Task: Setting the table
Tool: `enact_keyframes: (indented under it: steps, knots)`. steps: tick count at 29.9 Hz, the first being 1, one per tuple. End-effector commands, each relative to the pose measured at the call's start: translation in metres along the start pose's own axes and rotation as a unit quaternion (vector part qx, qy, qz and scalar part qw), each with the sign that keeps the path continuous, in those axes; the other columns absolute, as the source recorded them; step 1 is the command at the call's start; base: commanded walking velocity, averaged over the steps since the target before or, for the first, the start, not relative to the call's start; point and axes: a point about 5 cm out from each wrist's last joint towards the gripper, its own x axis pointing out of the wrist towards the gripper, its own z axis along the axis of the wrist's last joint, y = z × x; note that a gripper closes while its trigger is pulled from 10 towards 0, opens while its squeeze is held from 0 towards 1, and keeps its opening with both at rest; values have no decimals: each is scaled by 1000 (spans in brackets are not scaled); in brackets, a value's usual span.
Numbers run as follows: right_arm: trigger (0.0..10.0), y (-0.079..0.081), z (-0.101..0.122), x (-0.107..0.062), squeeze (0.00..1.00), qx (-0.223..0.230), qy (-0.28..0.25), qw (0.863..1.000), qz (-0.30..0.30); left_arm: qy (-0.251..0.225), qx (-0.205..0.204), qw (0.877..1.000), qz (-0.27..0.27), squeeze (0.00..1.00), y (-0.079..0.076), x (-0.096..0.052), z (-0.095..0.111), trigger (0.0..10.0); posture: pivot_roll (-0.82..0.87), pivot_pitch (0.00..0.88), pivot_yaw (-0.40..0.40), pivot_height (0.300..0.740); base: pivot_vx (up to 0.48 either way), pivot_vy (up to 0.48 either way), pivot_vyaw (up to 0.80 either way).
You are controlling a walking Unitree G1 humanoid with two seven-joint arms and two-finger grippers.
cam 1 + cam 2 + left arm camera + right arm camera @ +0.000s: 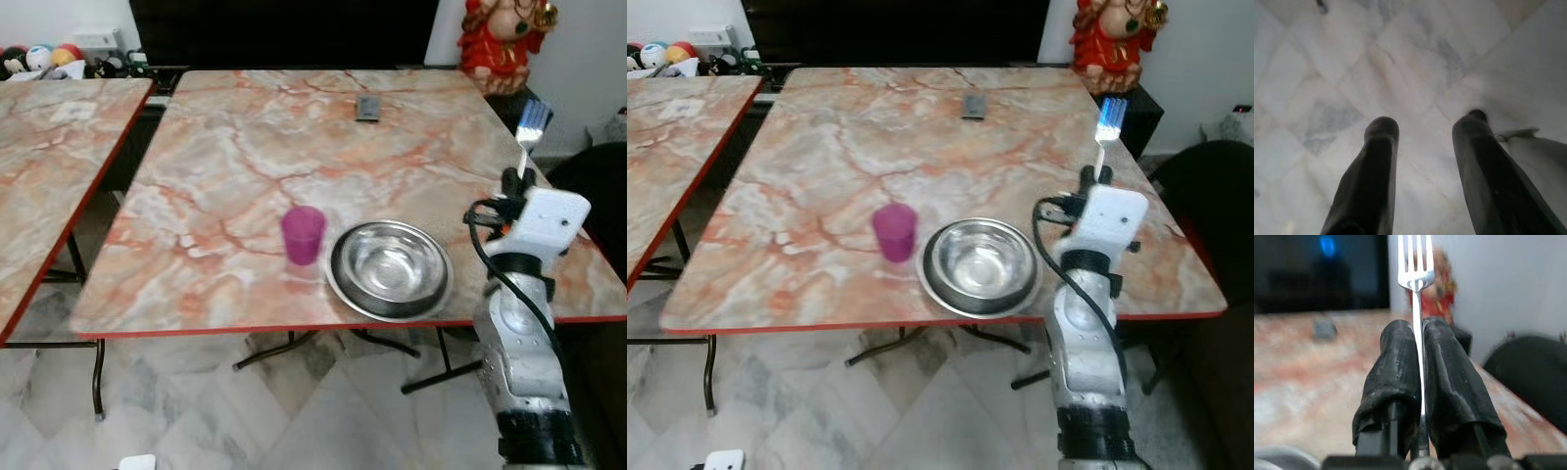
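Note:
A steel bowl [391, 267] sits near the front edge of the marble table [245, 147], with a purple cup [303, 235] just to its left. My right gripper [1418, 328] is shut on a silver fork [1416, 264], held upright with the tines up. In the left eye view the fork [531, 127] rises over the table's right side, to the right of the bowl. My left gripper [1425, 127] hangs open over the pale floor tiles with nothing between its fingers.
A small dark remote-like object [367, 108] lies at the far middle of the table. A second marble table [49, 157] stands to the left. A red figurine [500, 39] is at the back right, a dark chair [598, 186] at the right.

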Motion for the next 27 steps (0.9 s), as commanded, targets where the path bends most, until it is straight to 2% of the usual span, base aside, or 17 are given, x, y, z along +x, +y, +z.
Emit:
enact_keyframes:
  steps: [1, 13, 27]
  knots:
    - [10000, 6, -1, 0, 0, 3, 8, 1000, 15, 20, -6, 1000, 8, 0, 5, -4, -13, 10000, -5, 167, 44, 740, 0, 0, 0]
    - [10000, 18, -10, -3, 0, 8, 32, 998, 49, 25, -2, 1000, 6, 0, 5, -4, -15, 10000, -3, 156, 45, 740, 0, 0, 0]
    - [10000, 21, -14, -6, 0, 5, 47, 997, 58, 24, -3, 1000, 9, 0, 6, -4, -15, 10000, -1, 168, 48, 740, 283, 0, 0]
